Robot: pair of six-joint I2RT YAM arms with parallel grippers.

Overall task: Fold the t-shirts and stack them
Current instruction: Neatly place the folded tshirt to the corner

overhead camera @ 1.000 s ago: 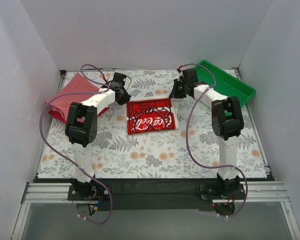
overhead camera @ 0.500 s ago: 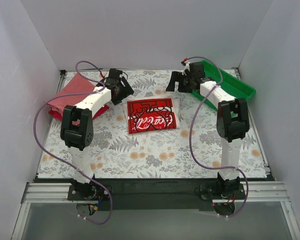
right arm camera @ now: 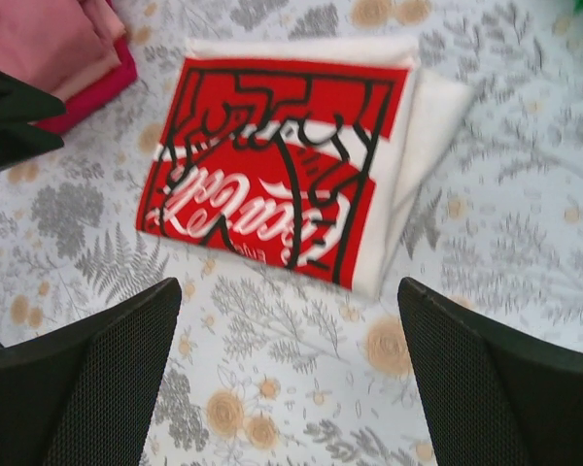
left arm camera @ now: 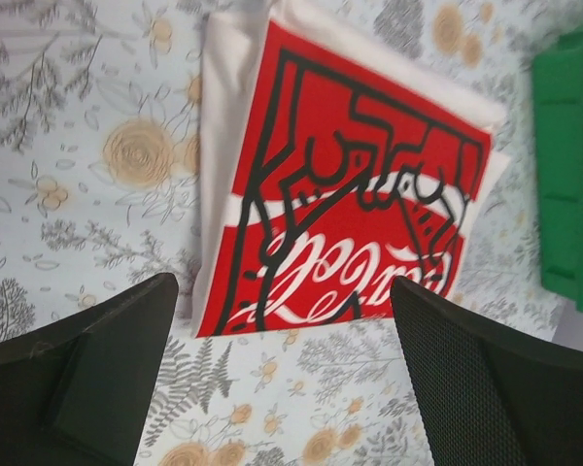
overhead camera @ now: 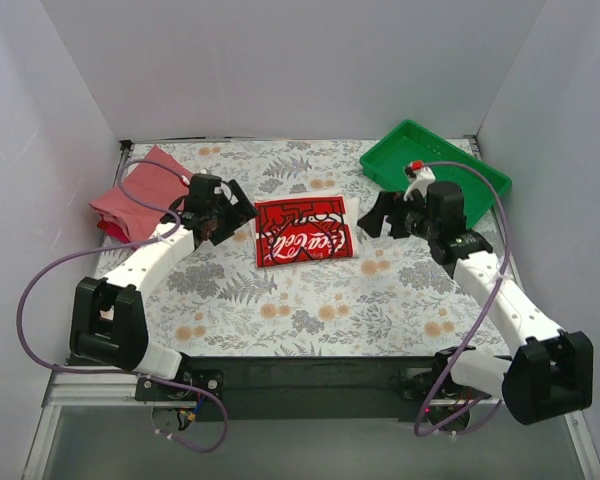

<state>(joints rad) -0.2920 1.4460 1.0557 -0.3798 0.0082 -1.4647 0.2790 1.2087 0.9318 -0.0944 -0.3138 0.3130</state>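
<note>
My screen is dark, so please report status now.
Jaws open, empty: left gripper, right gripper. Folded printed t-shirt flat between them, not yet stacked. Far left, pink and red pile; nothing blocking.

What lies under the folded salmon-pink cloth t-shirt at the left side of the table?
A folded red cloth t-shirt lies under the folded salmon-pink cloth t-shirt. Only its edge shows, because the pink one covers the rest. What is below that cannot be seen.
</note>
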